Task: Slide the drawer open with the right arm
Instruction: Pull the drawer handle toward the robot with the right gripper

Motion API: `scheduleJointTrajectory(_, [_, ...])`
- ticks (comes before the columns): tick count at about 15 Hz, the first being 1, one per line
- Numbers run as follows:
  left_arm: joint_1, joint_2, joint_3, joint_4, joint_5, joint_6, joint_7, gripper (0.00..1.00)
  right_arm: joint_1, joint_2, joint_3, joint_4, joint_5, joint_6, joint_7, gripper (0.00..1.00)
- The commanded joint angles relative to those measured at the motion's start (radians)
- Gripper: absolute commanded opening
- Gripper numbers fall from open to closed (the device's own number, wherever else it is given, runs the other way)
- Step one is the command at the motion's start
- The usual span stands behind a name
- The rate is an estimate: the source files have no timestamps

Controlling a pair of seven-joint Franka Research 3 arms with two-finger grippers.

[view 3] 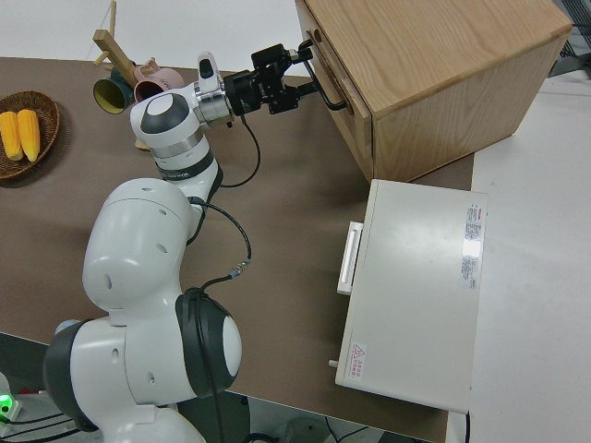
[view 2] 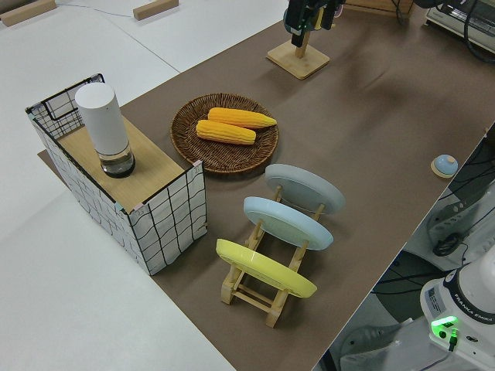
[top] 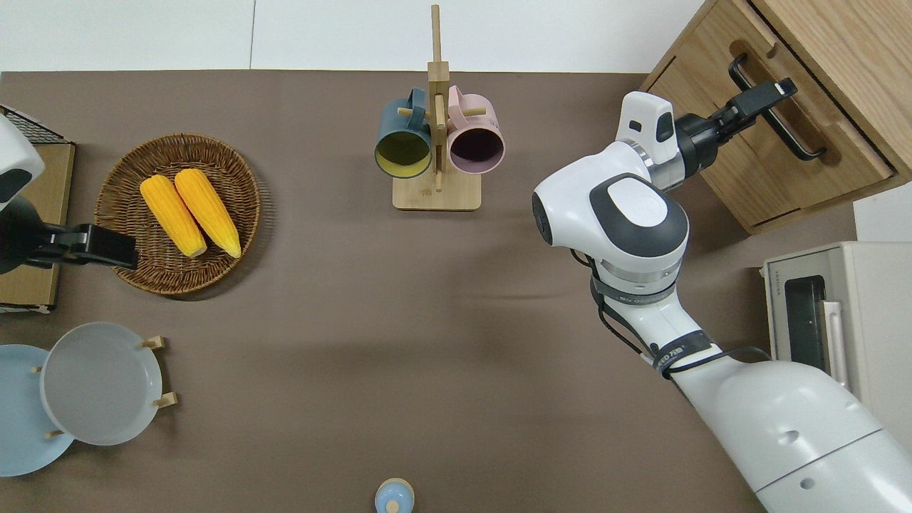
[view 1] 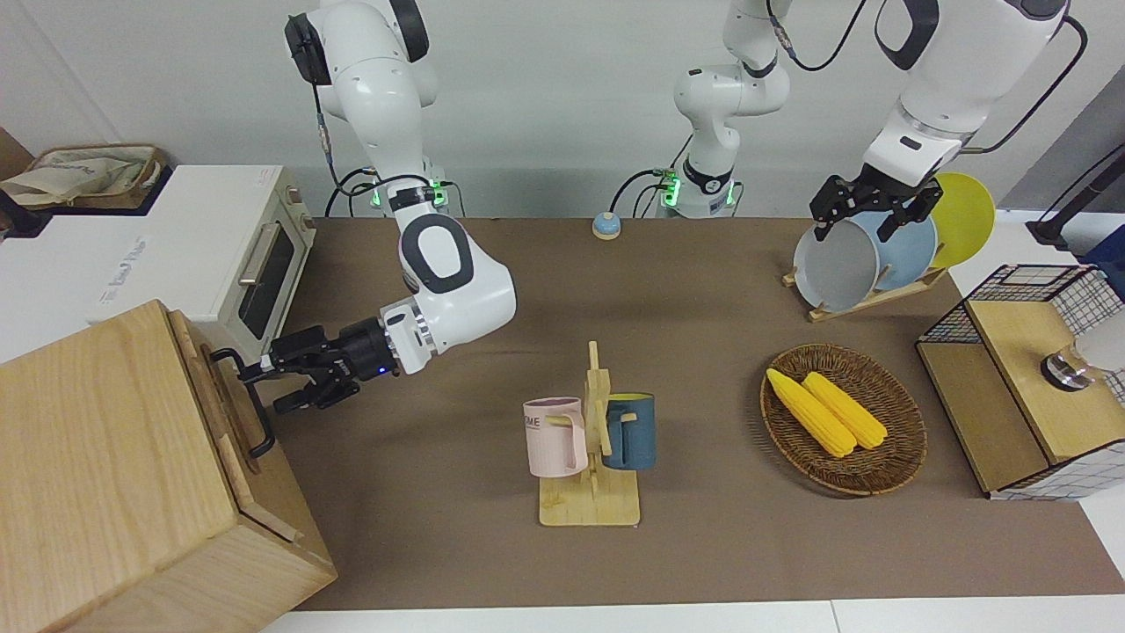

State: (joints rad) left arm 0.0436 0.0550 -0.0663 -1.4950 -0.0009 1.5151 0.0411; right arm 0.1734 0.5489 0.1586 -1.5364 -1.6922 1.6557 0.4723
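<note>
The pale-wood drawer (view 1: 224,413) sits in the big wooden cabinet (view 1: 105,457) at the right arm's end of the table. Its front (top: 748,157) looks flush with the cabinet. Its black loop handle (view 1: 261,435) also shows in the overhead view (top: 804,140). My right gripper (view 1: 268,387) is open and lies level, with one finger above the handle bar and one below it. It also shows in the overhead view (top: 776,92) and the right side view (view 3: 300,74). I cannot tell whether the fingers touch the bar. My left arm is parked, its gripper (view 1: 857,227) open.
A white toaster oven (view 1: 255,264) stands beside the cabinet, nearer to the robots. A mug rack (view 1: 591,440) with a pink and a blue mug stands mid-table. A basket of corn (view 1: 842,418), a plate rack (view 1: 866,255) and a wire-mesh box (view 1: 1028,369) stand toward the left arm's end.
</note>
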Motion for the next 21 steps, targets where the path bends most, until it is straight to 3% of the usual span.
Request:
scheduleJointTrajectory(1, [-0.007, -0.004, 0.0, 0.009, 0.018, -0.018, -0.01, 0.99, -0.017, 0.0, 0.01, -0.014, -0.037, 0.016, 0.011, 0.16])
scheduleJointTrajectory(3, [-0.007, -0.004, 0.0, 0.01, 0.018, -0.018, -0.01, 0.99, -0.015, 0.002, 0.01, -0.014, -0.035, 0.015, 0.009, 0.001])
scheduleJointTrajectory(16, [-0.007, -0.004, 0.0, 0.009, 0.018, -0.018, -0.01, 0.99, 0.014, 0.002, 0.015, -0.013, -0.02, -0.002, 0.003, 0.0])
scheduleJointTrajectory(21, [-0.007, -0.004, 0.0, 0.01, 0.018, -0.018, -0.01, 0.99, 0.072, 0.003, 0.016, -0.011, 0.015, -0.046, 0.0, 0.0])
